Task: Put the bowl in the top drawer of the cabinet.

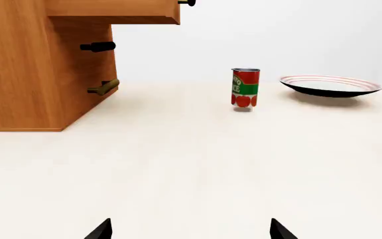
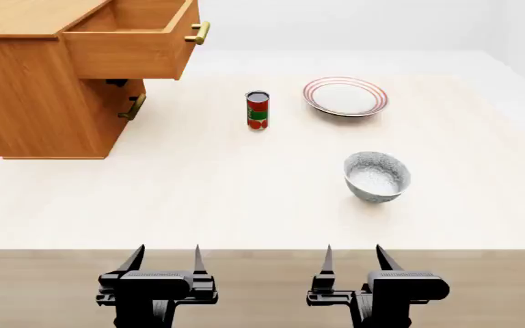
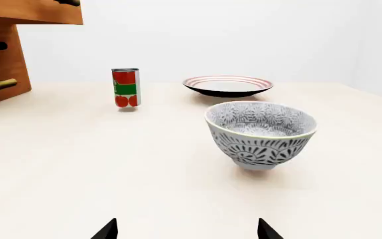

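Note:
The speckled blue-grey bowl (image 2: pixel 377 176) (image 3: pixel 260 134) stands upright on the table, right of centre. The light-brown cabinet (image 2: pixel 39 89) (image 1: pixel 25 69) is at the far left, its top drawer (image 2: pixel 135 41) (image 1: pixel 115 11) pulled out, brass handle (image 2: pixel 199 32) on its front. My left gripper (image 2: pixel 167 258) (image 1: pixel 191 230) is open at the table's near edge, nothing between its fingers. My right gripper (image 2: pixel 354 258) (image 3: pixel 187 230) is also open and empty, just in front of the bowl and well short of it.
A red tomato can (image 2: pixel 257 110) (image 1: pixel 244 88) (image 3: pixel 126 87) stands mid-table. A white plate with red rim rings (image 2: pixel 346 96) (image 1: pixel 330 85) (image 3: pixel 228 85) lies behind the bowl. The lower drawer's brass handle (image 2: pixel 134 106) sticks out beneath the open drawer.

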